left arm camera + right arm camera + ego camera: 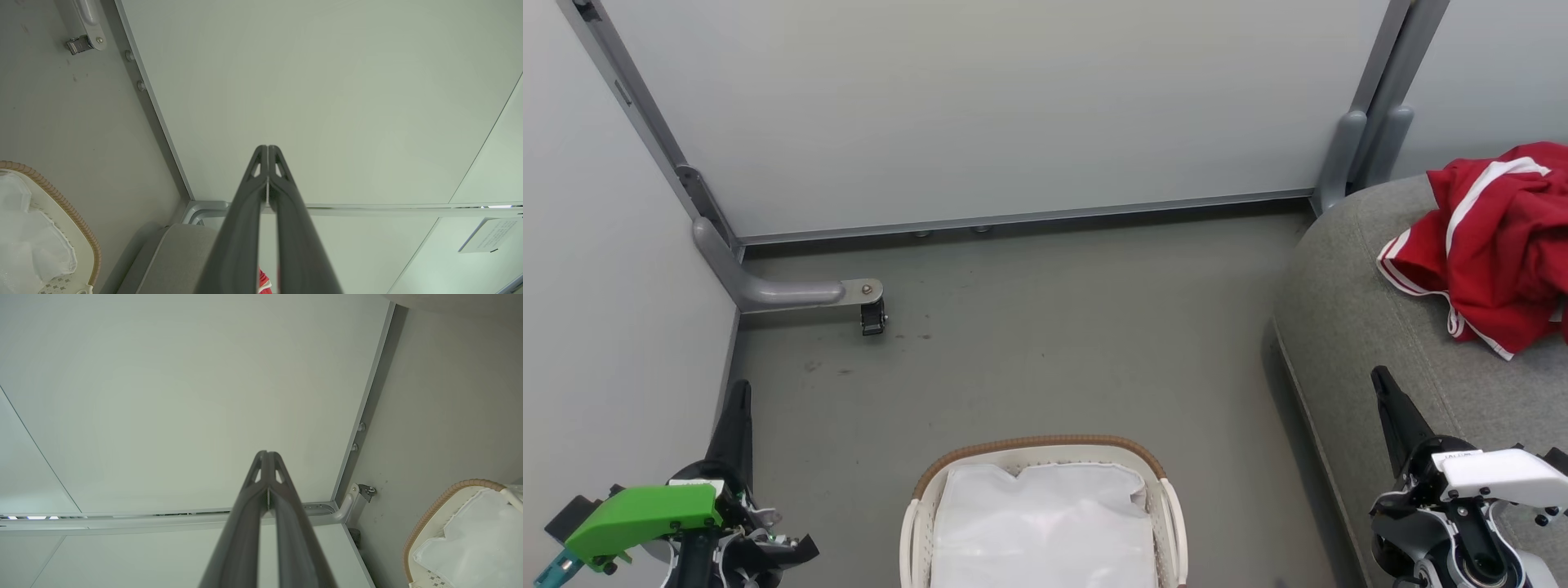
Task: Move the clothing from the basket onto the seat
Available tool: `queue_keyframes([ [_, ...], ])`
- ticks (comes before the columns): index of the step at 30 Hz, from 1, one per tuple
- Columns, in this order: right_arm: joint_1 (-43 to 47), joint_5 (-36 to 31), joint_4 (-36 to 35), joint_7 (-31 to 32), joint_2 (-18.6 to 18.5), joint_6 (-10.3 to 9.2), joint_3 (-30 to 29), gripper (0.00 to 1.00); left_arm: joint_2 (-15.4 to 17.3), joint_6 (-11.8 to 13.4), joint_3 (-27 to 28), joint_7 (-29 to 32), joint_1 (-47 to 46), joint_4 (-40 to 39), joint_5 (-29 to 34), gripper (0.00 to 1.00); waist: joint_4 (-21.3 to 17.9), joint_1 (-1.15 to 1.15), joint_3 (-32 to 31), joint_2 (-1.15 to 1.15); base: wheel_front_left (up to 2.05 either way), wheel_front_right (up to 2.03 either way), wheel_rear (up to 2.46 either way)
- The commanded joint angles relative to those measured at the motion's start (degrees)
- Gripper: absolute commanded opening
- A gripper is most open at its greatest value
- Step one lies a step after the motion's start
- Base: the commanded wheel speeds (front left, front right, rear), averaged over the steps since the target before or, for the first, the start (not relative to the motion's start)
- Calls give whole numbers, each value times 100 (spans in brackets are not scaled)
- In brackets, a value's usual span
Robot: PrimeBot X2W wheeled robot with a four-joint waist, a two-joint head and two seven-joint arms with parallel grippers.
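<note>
Head view, left to right. Our left gripper [740, 394] sits low beside the pale wall panel [605, 286], its two long dark fingers pressed together on nothing, a green plastic cover [645, 514] on its wrist. At bottom centre stands the basket [1037, 443]: oval, white perforated plastic with a brown woven rim, lined by a crumpled white cloth liner [1045, 523] (nothing red shows inside it). It stands on the smooth grey floor [1054, 327] near the seat [1347, 310], placed, we judge, so that a short reach carries garments across. The seat is a big grey cushion, coarse-woven, with rounded edges and a stitched seam. On it, toward the right edge, the clothing [1494, 237] lies in a soft red heap with white stripe trim; the move looks done. Our right gripper [1384, 388] hovers over the seat's near part, fingers likewise clenched and empty, apparently parked.
</note>
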Motion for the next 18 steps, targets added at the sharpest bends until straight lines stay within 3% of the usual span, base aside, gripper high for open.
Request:
queue_keyframes([
  [1,-49,19,-24,18,-34,0,-14,0,-5,-32,13,25,-63,-9,-21,0,0,0,0,0,0,0,0],
  [18,-49,19,-24,18,-34,0,-13,0,-4,-31,12,24,-63,-10,-22,0,0,0,0,0,0,0,0],
])
